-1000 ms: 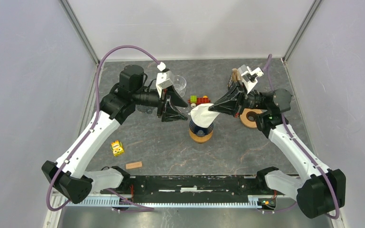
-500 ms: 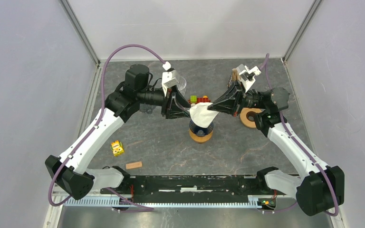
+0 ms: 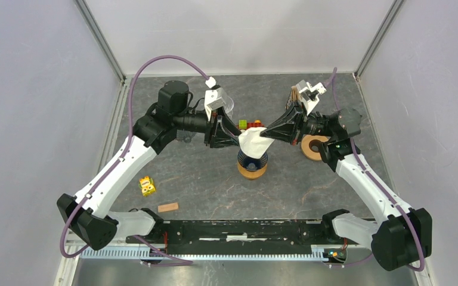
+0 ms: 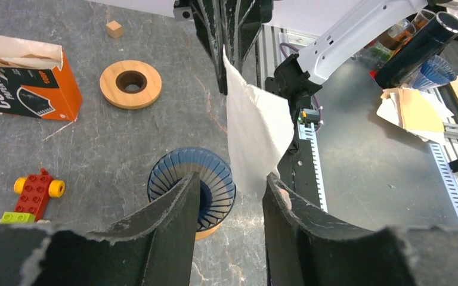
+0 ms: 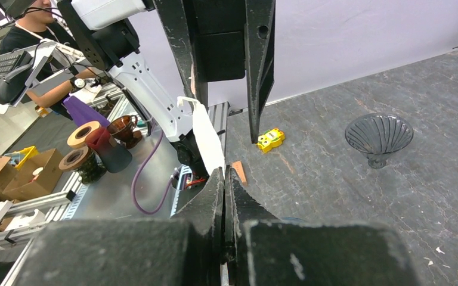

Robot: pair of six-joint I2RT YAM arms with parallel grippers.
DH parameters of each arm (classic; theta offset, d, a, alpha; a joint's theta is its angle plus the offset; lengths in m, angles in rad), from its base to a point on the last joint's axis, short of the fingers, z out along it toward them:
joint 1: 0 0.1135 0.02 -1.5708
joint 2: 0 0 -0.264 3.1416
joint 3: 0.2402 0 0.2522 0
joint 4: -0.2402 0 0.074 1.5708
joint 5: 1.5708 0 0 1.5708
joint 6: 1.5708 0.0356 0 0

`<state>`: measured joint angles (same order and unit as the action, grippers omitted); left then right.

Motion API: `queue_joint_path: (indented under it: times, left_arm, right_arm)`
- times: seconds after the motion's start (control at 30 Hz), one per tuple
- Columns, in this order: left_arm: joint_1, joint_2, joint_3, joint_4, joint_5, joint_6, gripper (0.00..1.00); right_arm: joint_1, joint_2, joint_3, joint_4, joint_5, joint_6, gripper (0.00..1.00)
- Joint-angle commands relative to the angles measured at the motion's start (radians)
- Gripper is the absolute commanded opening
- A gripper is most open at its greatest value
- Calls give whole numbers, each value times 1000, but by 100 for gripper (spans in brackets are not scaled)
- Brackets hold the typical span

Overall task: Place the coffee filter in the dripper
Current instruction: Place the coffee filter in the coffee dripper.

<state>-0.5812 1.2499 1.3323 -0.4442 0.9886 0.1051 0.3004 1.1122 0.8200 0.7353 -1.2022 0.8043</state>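
The blue ribbed dripper [image 3: 252,161] stands on a round wooden base mid-table, and it also shows in the left wrist view [image 4: 192,187]. Just above it hangs the white coffee filter [image 3: 253,142], tilted. My right gripper [image 3: 266,132] is shut on its right edge; in the right wrist view the paper [image 5: 206,137] rises from the closed jaws [image 5: 224,173]. My left gripper [image 3: 234,138] is at the filter's left edge. Its jaws [image 4: 231,182] are open, with the lower corner of the filter [image 4: 256,137] hanging between them and not pinched.
An orange filter box [image 4: 21,80] and a wooden ring [image 3: 314,147] lie at the back right. Red toy bricks [image 3: 251,125] sit behind the dripper, and a clear glass dripper [image 5: 378,136] stands at the back left. A yellow cube [image 3: 147,186] and a wooden block [image 3: 167,207] lie front left.
My left arm has edged slightly closer to the filter and its jaws have narrowed. The right gripper keeps hold of the filter, almost still.
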Motion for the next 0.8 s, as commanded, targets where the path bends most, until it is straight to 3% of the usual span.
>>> queue_joint_path:
  times: [0.0, 0.17, 0.5, 0.77]
  left_arm:
    - [-10, 9, 9, 94, 16, -87, 48]
    - [-16, 13, -9, 127, 16, -94, 44]
    - [-18, 11, -96, 299, 21, -259, 32]
    - [-7, -11, -85, 248, 11, -198, 15]
  right_arm:
    - [-3, 0, 9, 0, 22, -24, 0]
    - [-3, -7, 0, 11, 36, -21, 0]
    - [-3, -12, -27, 75, 57, 24, 0]
    - [-15, -9, -19, 34, 29, 4, 0]
